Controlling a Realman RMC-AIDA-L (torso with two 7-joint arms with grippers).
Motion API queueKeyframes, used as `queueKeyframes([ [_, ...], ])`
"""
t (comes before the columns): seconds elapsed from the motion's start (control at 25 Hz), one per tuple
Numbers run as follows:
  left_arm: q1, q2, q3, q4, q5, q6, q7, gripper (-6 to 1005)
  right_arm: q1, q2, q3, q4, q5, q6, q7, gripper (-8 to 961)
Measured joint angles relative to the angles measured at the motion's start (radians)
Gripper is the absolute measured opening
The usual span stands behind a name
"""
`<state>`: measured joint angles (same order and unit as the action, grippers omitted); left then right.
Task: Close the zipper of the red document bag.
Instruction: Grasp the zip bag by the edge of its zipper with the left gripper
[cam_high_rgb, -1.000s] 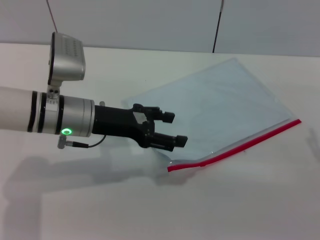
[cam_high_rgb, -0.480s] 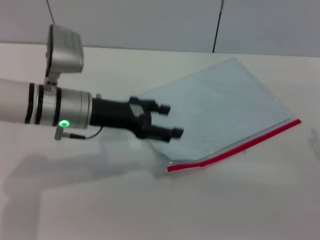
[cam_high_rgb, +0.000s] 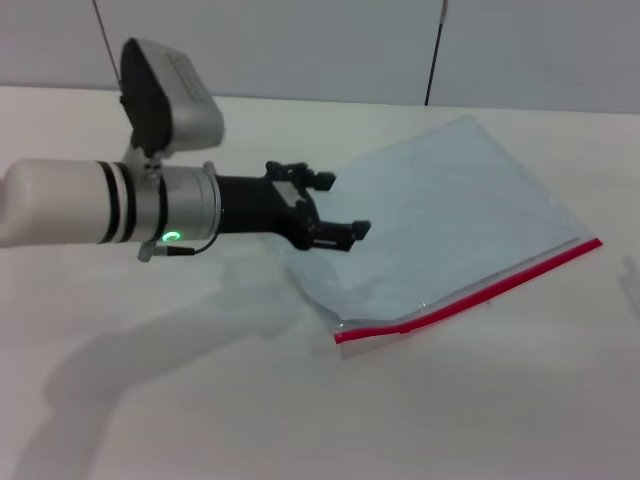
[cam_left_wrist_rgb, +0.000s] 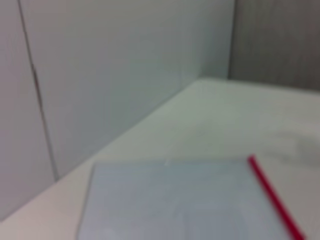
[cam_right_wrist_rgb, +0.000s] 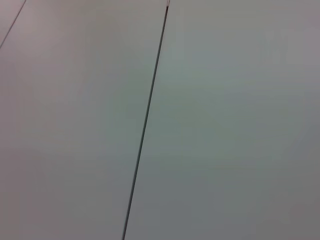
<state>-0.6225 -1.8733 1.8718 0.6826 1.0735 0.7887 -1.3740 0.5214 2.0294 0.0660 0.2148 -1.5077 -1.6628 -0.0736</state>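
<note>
Overhead, left claw open, empty, above red document bag – zipper nearer – right wrist sees wall only

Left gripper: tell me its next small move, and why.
Probably down and toward the near corner of the bag, onto the end of the zipper. The left gripper hangs open above the bag's left edge, holding nothing, and the red strip's end looks curled up there.

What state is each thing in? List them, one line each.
Document bag: lying flat on the table, near left corner slightly lifted.
Zipper: along the near edge, left end kinked; open or closed cannot be told.
Left gripper: open, above the bag's left edge, holding nothing.
Right gripper: not in view.
</note>
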Motion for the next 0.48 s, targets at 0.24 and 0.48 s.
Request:
queueKeyframes([
  [0.24, 0.092, -0.014, -0.019, 0.262, 0.376, -0.101, -0.271, 883, 0.0, 0.0, 0.0, 0.0, 0.0, 0.001, 0.0, 756],
  [0.48, 0.236, -0.098, -0.081, 0.535, 0.801, -0.101, -0.446, 883, 0.002, 0.0, 0.0, 0.0, 0.0, 0.014, 0.0, 755],
])
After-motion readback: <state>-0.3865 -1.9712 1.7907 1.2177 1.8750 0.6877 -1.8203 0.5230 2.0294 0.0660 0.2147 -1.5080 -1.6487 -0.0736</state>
